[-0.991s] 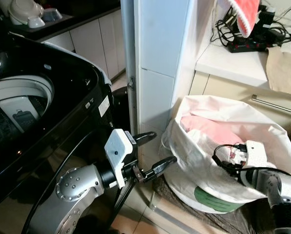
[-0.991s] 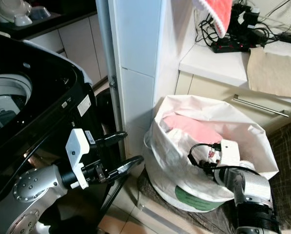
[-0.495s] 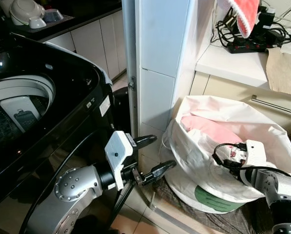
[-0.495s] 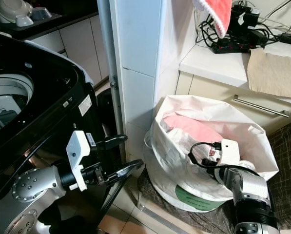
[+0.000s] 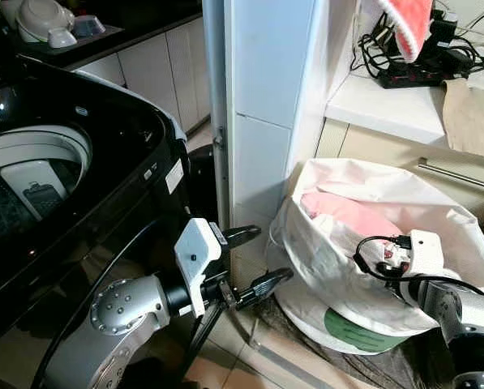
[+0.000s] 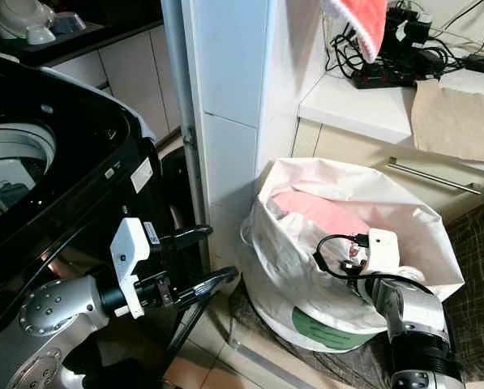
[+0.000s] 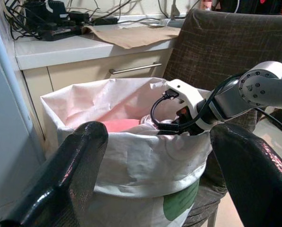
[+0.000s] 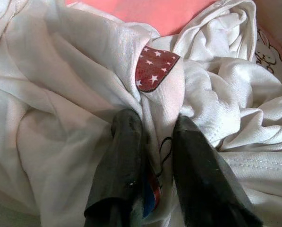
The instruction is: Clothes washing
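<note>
Right gripper (image 8: 150,142) is down inside the laundry bag (image 5: 339,267), its two black fingers (image 8: 117,165) pinching a fold of a white garment (image 8: 84,94) that has a red star patch. The garment lies crumpled in the bag over a pink cloth (image 5: 347,215), so its long axis cannot be told. Left gripper (image 5: 254,259) hangs spread wide between the open washing machine (image 5: 63,178) and the bag, holding nothing, fingers pointing toward the bag.

White garment (image 8: 74,94) bears a red patch (image 8: 152,66) (white stars), beside pink cloth (image 8: 164,12).
</note>
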Controlling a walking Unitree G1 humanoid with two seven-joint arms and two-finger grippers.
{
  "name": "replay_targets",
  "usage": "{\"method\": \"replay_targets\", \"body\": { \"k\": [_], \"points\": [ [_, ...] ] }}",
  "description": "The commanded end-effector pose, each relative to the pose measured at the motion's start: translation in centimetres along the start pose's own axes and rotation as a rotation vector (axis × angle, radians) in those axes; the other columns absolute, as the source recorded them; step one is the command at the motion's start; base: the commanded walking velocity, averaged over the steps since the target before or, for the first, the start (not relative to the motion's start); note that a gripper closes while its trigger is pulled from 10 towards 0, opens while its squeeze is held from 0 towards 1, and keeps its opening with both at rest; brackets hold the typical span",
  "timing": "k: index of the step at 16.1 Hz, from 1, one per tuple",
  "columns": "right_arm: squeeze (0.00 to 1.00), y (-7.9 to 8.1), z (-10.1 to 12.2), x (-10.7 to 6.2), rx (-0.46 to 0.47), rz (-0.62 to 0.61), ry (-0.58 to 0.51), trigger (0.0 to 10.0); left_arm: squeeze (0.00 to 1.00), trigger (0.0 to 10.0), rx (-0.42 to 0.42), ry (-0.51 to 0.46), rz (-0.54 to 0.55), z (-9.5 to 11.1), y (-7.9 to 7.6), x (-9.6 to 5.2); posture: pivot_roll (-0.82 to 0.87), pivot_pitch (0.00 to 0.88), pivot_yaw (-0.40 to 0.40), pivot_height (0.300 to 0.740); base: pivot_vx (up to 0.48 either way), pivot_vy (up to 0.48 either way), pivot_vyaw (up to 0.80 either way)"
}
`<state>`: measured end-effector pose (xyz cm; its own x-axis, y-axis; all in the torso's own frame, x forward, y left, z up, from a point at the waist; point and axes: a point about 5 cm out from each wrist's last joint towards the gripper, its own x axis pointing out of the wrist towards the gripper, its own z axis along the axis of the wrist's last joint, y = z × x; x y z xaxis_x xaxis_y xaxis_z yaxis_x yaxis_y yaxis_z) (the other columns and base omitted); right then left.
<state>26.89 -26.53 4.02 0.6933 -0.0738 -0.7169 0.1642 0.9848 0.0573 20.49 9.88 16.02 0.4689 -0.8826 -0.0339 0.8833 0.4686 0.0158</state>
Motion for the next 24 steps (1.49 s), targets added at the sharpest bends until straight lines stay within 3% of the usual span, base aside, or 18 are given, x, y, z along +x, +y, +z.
{"method": "replay_targets", "body": {
  "k": [1, 12, 14, 15, 16, 18, 20, 22, 23, 24],
  "points": [
    [0.0, -0.2, 0.5, -0.2, -0.003, -0.003, -0.035, 0.0, 0.0, 10.0, -0.005, 0.011, -0.013, 0.0, 0.1, 0.1, -0.01, 0.017, 0.024, 0.74, 0.0, 0.0, 0.0],
    [0.0, -0.2, 1.2, -0.6, 0.02, 0.018, -0.094, 0.0, 0.0, 10.0, -0.01, 0.015, -0.003, -0.2, 0.1, -0.1, -0.01, 0.012, 0.024, 0.74, 0.0, 0.0, 0.0],
    [0.0, 0.2, 2.9, -1.5, 0.026, 0.055, -0.182, 0.0, 0.0, 10.0, 0.011, -0.01, 0.045, 0.2, 0.7, 0.0, -0.01, 0.009, 0.021, 0.74, 0.0, 0.0, 0.0],
    [0.0, 0.7, 5.3, -2.7, 0.032, 0.111, -0.304, 0.0, 0.0, 10.0, 0.039, -0.041, 0.108, 0.7, 1.5, -0.1, -0.01, 0.007, 0.02, 0.74, 0.0, 0.0, 0.0],
    [0.0, 1.4, 8.6, -5.0, 0.033, 0.212, -0.482, 0.0, 0.0, 10.0, 0.068, -0.085, 0.223, 1.6, 2.9, -0.2, 0.0, 0.005, 0.021, 0.74, 0.0, 0.0, 0.0],
    [0.0, 2.7, 13.1, -9.8, -0.006, 0.44, -0.687, 0.0, 0.0, 10.0, 0.08, -0.177, 0.352, 3.2, 4.7, -0.5, -0.01, 0.002, 0.029, 0.74, 0.0, 0.0, 0.0],
    [0.0, 4.8, 16.3, -14.5, -0.125, 0.687, -0.833, 0.0, 0.0, 10.0, 0.119, -0.262, 0.377, 5.1, 5.5, -0.2, -0.02, 0.0, 0.035, 0.74, 0.0, 0.0, 0.0],
    [0.0, 6.6, 18.1, -17.1, -0.161, 0.858, -0.902, 0.0, 0.0, 10.0, 0.109, -0.321, 0.349, 6.5, 5.9, 0.6, -0.02, 0.0, 0.031, 0.74, 0.0, 0.0, 0.0],
    [0.0, 7.7, 18.9, -18.1, -0.173, 0.935, -0.927, 0.0, 1.0, 10.0, 0.106, -0.341, 0.318, 7.2, 5.9, 1.2, -0.02, 0.0, 0.023, 0.74, 0.0, 0.0, 0.0],
    [0.0, 9.4, 19.8, -19.6, -0.183, 1.05, -0.953, 0.0, 1.0, 10.0, 0.122, -0.365, 0.285, 8.1, 5.9, 2.1, -0.02, 0.0, 0.016, 0.74, 0.0, 0.0, 0.0]
  ]
}}
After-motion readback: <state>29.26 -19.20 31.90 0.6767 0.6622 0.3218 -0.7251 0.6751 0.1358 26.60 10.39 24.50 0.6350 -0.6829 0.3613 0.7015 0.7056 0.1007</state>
